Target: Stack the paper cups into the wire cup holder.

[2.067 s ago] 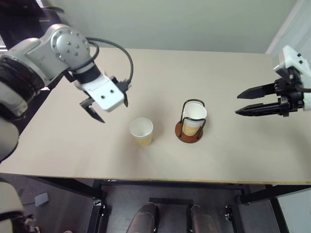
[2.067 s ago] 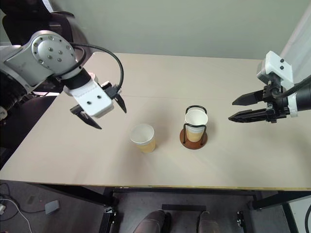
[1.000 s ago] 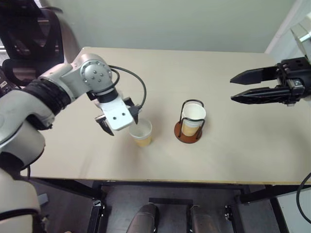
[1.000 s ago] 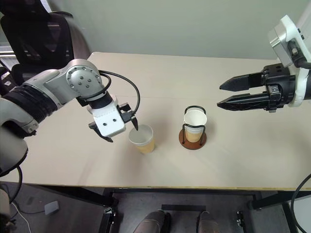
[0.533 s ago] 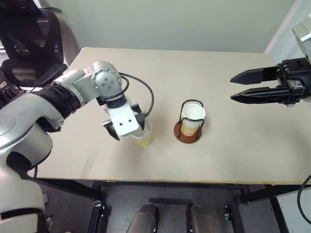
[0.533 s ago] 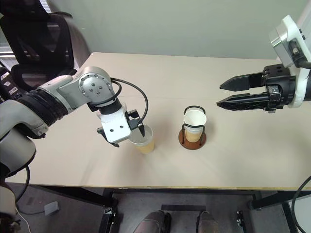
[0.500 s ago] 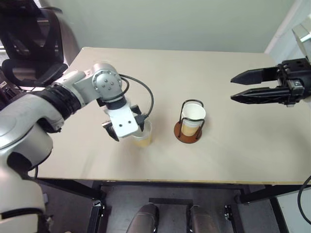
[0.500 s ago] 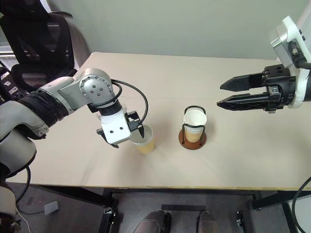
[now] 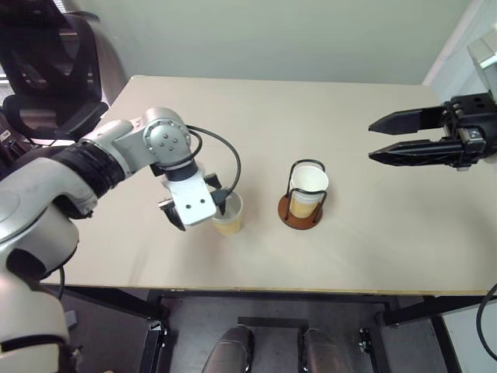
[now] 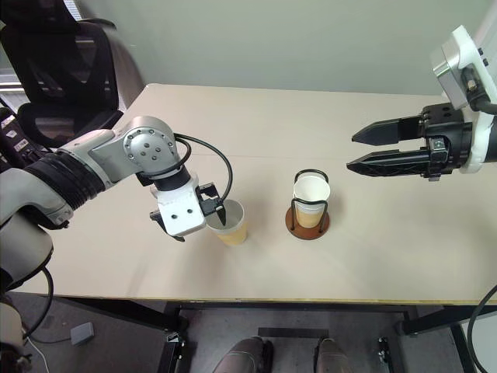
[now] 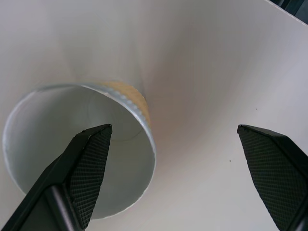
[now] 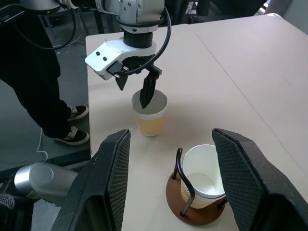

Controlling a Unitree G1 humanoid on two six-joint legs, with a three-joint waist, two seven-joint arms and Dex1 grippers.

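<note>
Tan loose cup (image 10: 231, 223) beside the wire cup holder (image 10: 309, 211): left gripper (image 12: 135, 86) straddles its rim, fingers apart; closing looks next. Right gripper (image 10: 371, 151) hangs open.

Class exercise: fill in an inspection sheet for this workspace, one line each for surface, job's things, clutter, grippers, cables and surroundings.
Surface: beige table, level and bare around the work.
Job's things: loose paper cup upright on the table; wire cup holder beside it, cup in the holder already seated.
Clutter: nothing seen.
Grippers: left gripper open, one finger inside the loose cup's rim, the other outside; right gripper open, empty, held above the table.
Cables: black cable looping at the left wrist.
Surroundings: black chair beyond the table's corner; a person's legs and shoes beside the table.
</note>
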